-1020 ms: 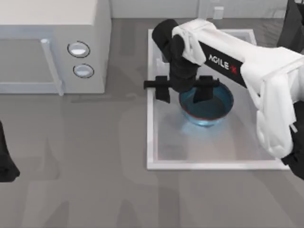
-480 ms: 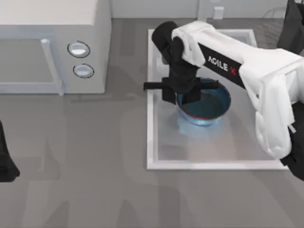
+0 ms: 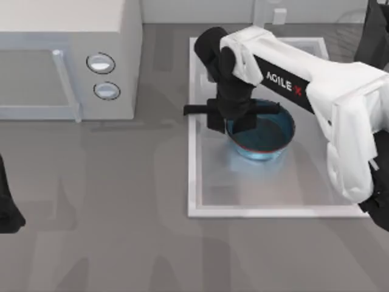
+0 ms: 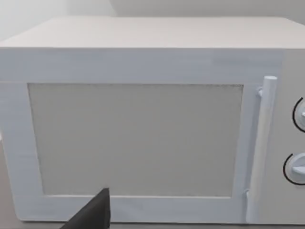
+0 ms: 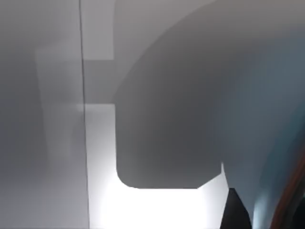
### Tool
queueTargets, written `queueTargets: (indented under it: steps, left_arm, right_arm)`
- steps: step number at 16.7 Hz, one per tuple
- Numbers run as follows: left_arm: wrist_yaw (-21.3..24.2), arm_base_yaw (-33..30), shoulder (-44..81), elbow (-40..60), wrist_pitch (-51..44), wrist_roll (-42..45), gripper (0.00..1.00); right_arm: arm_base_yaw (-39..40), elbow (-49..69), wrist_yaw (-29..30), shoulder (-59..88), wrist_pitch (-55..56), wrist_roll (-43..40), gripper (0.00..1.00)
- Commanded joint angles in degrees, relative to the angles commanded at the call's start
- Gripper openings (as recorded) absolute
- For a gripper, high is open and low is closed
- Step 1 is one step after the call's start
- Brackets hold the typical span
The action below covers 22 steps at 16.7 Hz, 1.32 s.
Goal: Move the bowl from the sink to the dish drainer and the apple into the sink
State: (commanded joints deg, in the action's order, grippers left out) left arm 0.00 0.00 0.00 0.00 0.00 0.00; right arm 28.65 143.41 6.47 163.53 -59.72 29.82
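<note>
The blue bowl [image 3: 267, 135] with its red-orange rim sits in the back half of the white sink [image 3: 273, 212]. My right gripper [image 3: 230, 121] reaches down from the white arm and is shut on the bowl's left rim, one finger inside and one outside. In the right wrist view a slice of the bowl [image 5: 281, 181] shows close up beside a dark fingertip [image 5: 236, 212]. Faint thin wires of the dish drainer [image 3: 351, 18] show at the back right edge. The apple is out of view. My left gripper [image 3: 7, 210] is parked at the left edge of the table.
A white microwave [image 3: 67, 61] with two round knobs stands at the back left; its door [image 4: 138, 138] faces the left wrist camera. A white faucet post [image 3: 267, 12] rises behind the sink. Bare grey counter lies in front of the microwave and sink.
The right gripper's fingers, spread wide a second ago, have closed onto the bowl's left rim. The bowl has shifted slightly toward the back. The left arm has not moved.
</note>
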Motion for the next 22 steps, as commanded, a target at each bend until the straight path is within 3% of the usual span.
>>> queueTargets:
  steps: [5, 16, 22]
  left_arm:
    - [0.0, 0.0, 0.0, 0.0, 0.0, 0.0, 1.00]
    - [0.0, 0.0, 0.0, 0.0, 0.0, 0.0, 1.00]
    - [0.0, 0.0, 0.0, 0.0, 0.0, 0.0, 1.00]
  right_arm:
    - [3.3, -3.8, 0.3, -6.4, -3.3, 3.0, 0.00]
    - [22.7, -29.4, 2.7, -53.0, -25.0, 22.2, 0.00]
    - [27.9, -36.0, 3.4, -62.8, -30.5, 27.2, 0.00]
